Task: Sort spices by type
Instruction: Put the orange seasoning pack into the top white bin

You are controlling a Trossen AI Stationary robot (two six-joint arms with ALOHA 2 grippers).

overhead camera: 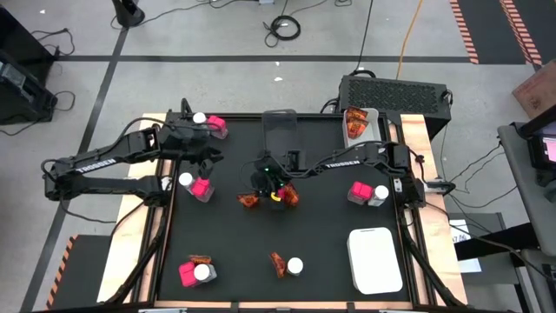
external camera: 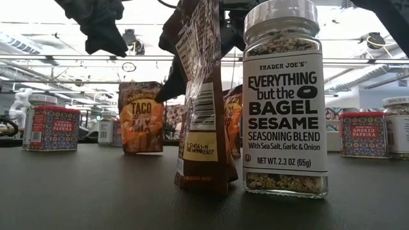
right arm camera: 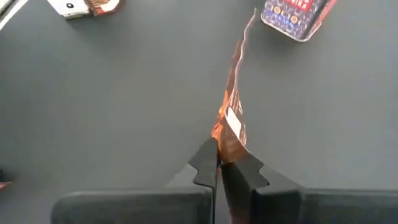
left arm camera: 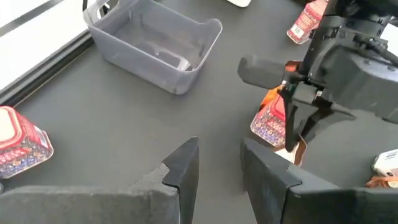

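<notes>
A dark worktop (overhead camera: 226,243) is viewed from above, with spices scattered on it in small groups; the right tool (right arm camera: 217,167) is placed near the worktop's middle and is pinched shut on the edge of an orange-red sachet (right arm camera: 231,127); the sachet is gripped between the fingertips (right arm camera: 204,163) and runs straight away from them, edge-on, so that its long axis lies in line with the tool's reach; its far end points toward a pink pack (right arm camera: 297,15) close beyond it; in the overhead view this tool (overhead camera: 271,184) is seen among sachets at the middle, another sachet (overhead camera: 248,201) lying just beside it. The left tool (left arm camera: 217,165) is held toward the worktop's far left corner, its fingers narrowly parted and holding nothing; the right arm is thus clearly the nearer one, already on the sachet. A grey bin (left arm camera: 152,46) is seen beyond the left tool; more sachets (overhead camera: 357,123) are stacked in a bin at the worktop's far right corner, which is judged the likely goal.
</notes>
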